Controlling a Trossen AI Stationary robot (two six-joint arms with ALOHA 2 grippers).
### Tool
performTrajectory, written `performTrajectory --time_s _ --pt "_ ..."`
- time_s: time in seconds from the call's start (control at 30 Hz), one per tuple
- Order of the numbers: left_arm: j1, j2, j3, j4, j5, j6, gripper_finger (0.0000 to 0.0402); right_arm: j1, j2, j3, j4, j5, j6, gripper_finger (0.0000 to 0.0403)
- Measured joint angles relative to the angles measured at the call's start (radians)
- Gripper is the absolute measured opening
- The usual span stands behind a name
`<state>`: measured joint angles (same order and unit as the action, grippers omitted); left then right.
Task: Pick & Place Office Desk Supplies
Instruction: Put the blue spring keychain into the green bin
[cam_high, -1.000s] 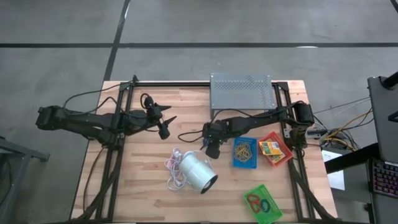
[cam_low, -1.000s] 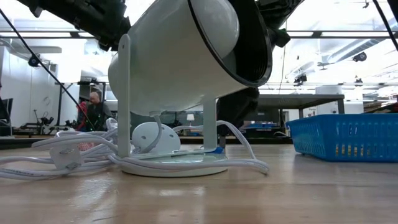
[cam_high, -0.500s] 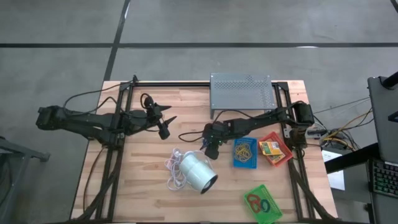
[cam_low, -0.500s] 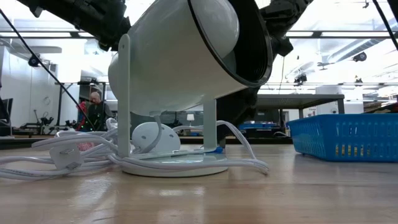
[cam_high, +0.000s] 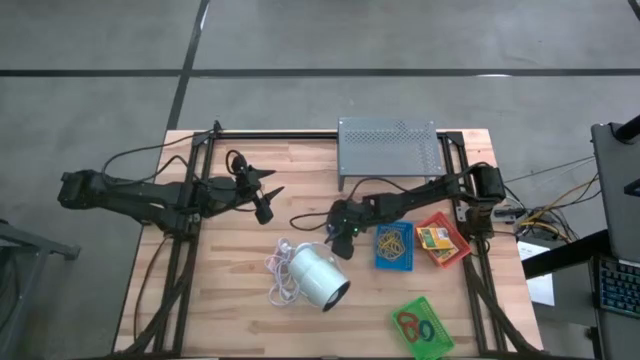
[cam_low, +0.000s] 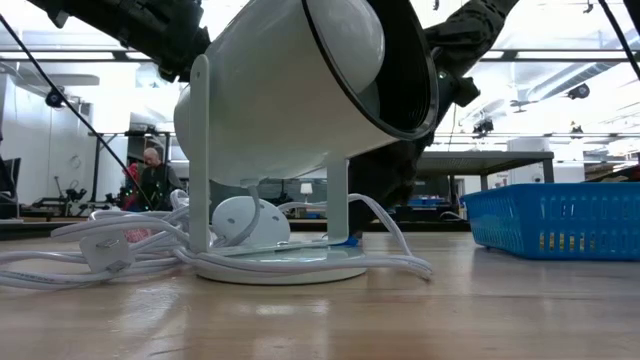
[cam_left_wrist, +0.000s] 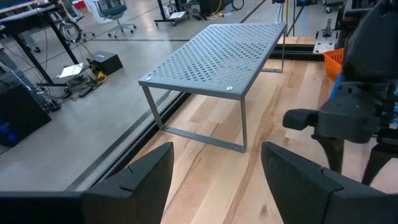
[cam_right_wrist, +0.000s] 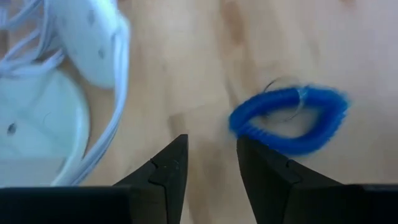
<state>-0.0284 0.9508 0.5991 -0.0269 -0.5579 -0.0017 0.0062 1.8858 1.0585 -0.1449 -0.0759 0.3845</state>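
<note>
The right end effector (cam_high: 341, 243) is hanging low over the wooden desk (cam_high: 230, 300), between the big white cylinder lamp with its white cord (cam_high: 318, 277) and the blue plastic tray (cam_high: 394, 246). Its two dark fingers (cam_right_wrist: 166, 167) are standing partly apart and holding nothing. The small blue fuzzy loop (cam_right_wrist: 288, 119) is lying flat on the desk just ahead of the fingertips and a little to one side, apart from both.

Judging by this, the step in hand is picking up that loop. To do it well, the end effector should be shifting forward and sideways until one finger is passing inside the ring and the other outside it, then lowering to the wood before closing, since the loop is thin and soft. The lamp's cord is lying close by, so the approach should be keeping clear of it.

The left end effector (cam_left_wrist: 217, 180) is waiting well apart over the desk's left half, fingers wide and empty, facing the grey perforated metal stand (cam_left_wrist: 217, 59).

In the high view the loop is hiding under the right arm. The lamp is blocking most of the low view, so the right fingertips' height above the wood is hard to judge.
</note>
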Motion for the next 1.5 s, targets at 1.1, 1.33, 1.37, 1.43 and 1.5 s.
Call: performTrajectory --time_s 1.1,1.33,1.37,1.43,1.5 --pt "0.000 0.000 -0.004 -0.001 0.000 0.000 0.0244 0.009 0.045 0.113 -0.090 -0.023 -0.213 0.0103" --pt "0.000 0.000 -0.004 0.000 0.000 0.000 0.0245 0.007 0.053 0.101 -0.090 0.031 -0.223 0.0105" --pt "0.000 0.000 -0.004 0.000 0.000 0.000 0.0244 0.007 0.053 0.100 -0.092 0.032 -0.223 0.0105" --pt "0.000 0.000 -0.004 0.000 0.000 0.000 0.0244 0.006 0.053 0.098 -0.095 0.035 -0.224 0.0104" --pt "0.000 0.000 -0.004 0.000 0.000 0.000 0.0245 0.006 0.053 0.098 -0.091 0.035 -0.224 0.0101"
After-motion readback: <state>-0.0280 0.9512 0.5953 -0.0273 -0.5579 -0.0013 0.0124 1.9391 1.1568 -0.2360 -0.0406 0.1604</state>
